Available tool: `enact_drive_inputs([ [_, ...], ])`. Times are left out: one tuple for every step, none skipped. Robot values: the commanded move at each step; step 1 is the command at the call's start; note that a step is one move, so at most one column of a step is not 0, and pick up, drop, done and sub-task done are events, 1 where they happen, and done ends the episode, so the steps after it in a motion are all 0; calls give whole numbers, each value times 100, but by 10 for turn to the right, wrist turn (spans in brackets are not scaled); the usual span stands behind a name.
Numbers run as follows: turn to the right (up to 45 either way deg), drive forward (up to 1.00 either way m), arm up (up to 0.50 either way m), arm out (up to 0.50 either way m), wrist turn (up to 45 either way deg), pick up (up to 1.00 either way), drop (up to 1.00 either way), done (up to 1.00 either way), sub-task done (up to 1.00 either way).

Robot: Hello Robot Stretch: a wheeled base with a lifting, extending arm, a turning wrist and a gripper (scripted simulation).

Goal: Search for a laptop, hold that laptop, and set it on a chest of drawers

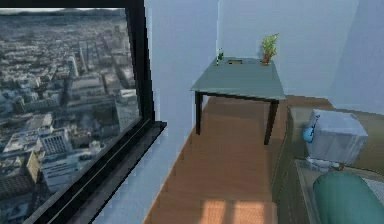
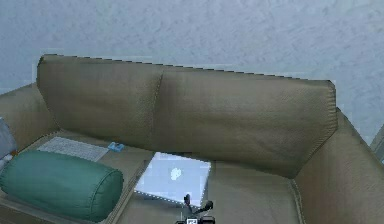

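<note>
Pale wall (image 2: pixel 200 30) runs behind an olive-brown sofa (image 2: pixel 240 110) in your arm side view, its two back cushions side by side. You'll find the laptop (image 2: pixel 172 180) there: a silver-white slab, lid down, lying flat on the seat a little left of the picture's middle. Just beside it, toward the picture's left, lies a fat green cushion (image 2: pixel 60 185) on its side. Behind that cushion you can see a flat pale sheet (image 2: pixel 75 148) on the seat and a small blue thing (image 2: pixel 116 147) at its corner (too small to name).

Your gripper (image 2: pixel 196 207) pokes up at the bottom edge, just right of the middle, its dark fingers right at the laptop's near right corner. With the laptop lying on the seat at its far end, you cannot tell whether it holds anything, nor whether it touches the lid.

Ahead, in the forward view, a wooden floor (image 1: pixel 220 160) leads to a grey-green table (image 1: pixel 240 80) on dark legs in the corner of pale blue walls. On its far edge stand a potted plant (image 1: pixel 268 48) and a small dark green thing (image 1: pixel 220 57). A tall dark-framed window (image 1: pixel 60 100) on that view's left looks over a city. At that view's right a pale boxy thing (image 1: pixel 335 135) sits on the sofa.
</note>
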Motion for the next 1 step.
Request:
enact_drive_inputs([
  [0,0,46,0,0,0,0,0,0],
])
